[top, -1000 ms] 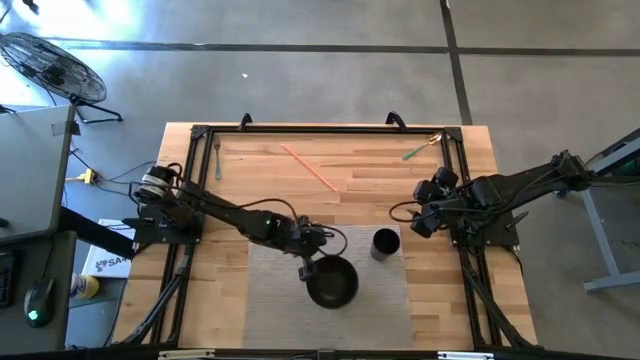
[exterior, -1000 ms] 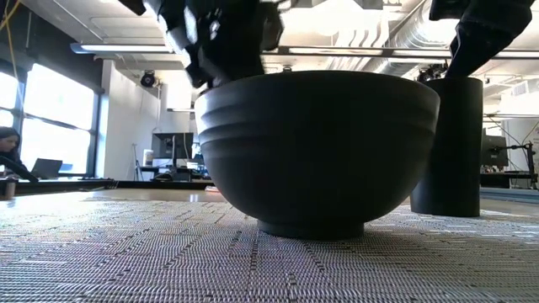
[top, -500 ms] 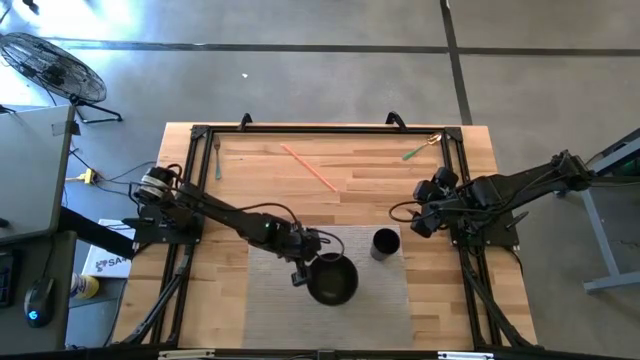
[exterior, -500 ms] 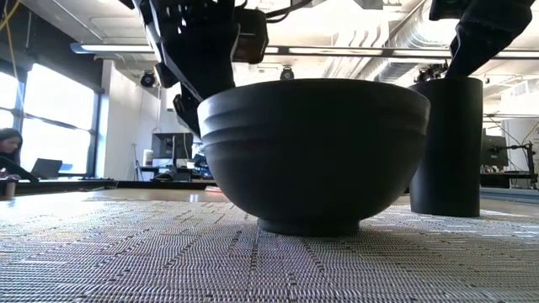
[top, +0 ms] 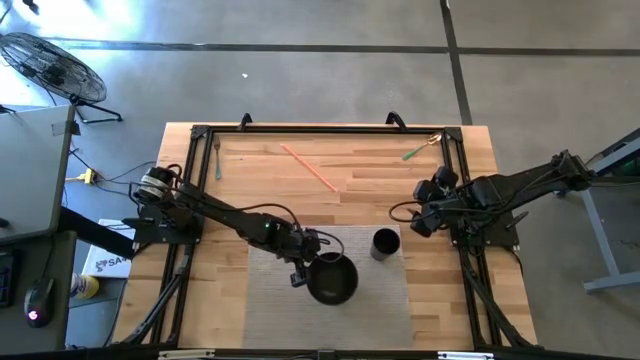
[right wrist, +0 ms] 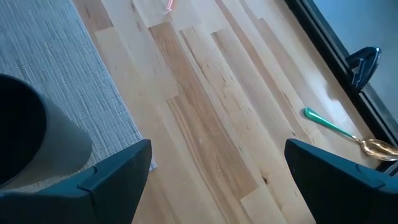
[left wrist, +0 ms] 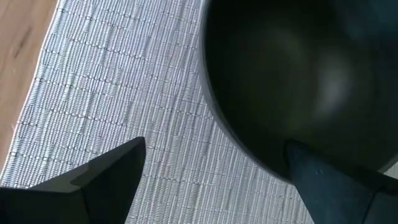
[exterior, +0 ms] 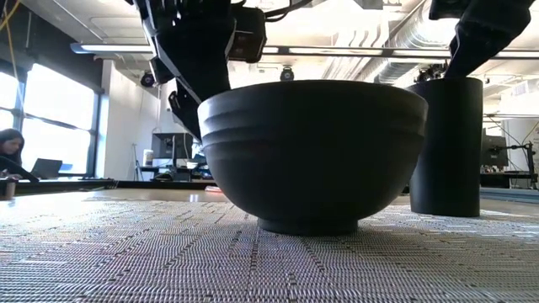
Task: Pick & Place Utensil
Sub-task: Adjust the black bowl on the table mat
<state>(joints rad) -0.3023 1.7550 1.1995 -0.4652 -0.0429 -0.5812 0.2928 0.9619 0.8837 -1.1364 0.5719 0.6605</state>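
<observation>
The left claw hangs open and empty at the black bowl's rim, on the grey mat near the front edge of the bench. The right claw, open too, waits beside the black cup. The green-handled spoon lies untouched at the far right corner, so picking has probably not begun.

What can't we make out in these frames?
- Bowl interior: low view is level with its side; left wrist view shows only dark.
- Cup contents: the same in low view, tiny in high view.
- Fork: too small for detail, high view.
- Spoon bowl: cut by right wrist edge.
</observation>
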